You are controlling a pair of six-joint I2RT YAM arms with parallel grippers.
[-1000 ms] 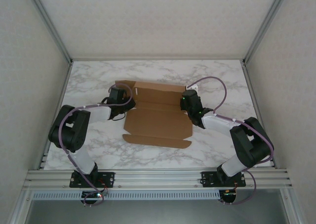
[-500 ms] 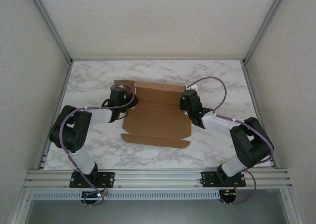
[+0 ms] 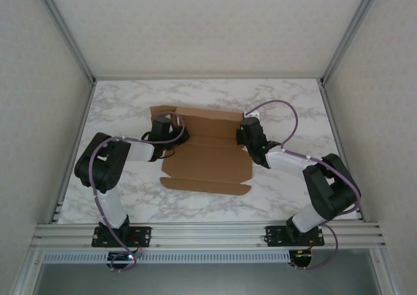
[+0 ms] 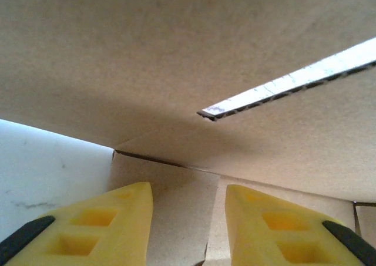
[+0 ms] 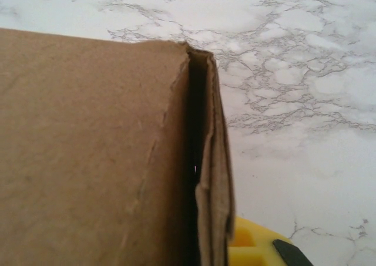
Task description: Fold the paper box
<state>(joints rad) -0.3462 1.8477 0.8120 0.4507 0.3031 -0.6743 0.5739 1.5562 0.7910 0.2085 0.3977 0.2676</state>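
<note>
Where the two arms reach in over the white, grey-veined marble table (image 3: 293, 99), the paper box (image 3: 208, 161) lies at its middle. It is a matt brown cardboard blank, crossed by creases. Its narrow near flap (image 3: 205, 185) lies flat with small tabs at its ends, and its far panel (image 3: 208, 117) is tilted up. The left gripper (image 4: 188, 189) is at the box's left rear corner. Its yellow, pocketed fingers (image 4: 111, 219) are spread apart, with bare cardboard before them and a bright slit (image 4: 294, 84) between two panels above. The right gripper (image 3: 246, 127) is at the right rear corner, pressed together on a doubled cardboard wall (image 5: 208, 160) with a rough, fibrous edge. One yellow finger (image 5: 249, 242) shows beside that wall.
</note>
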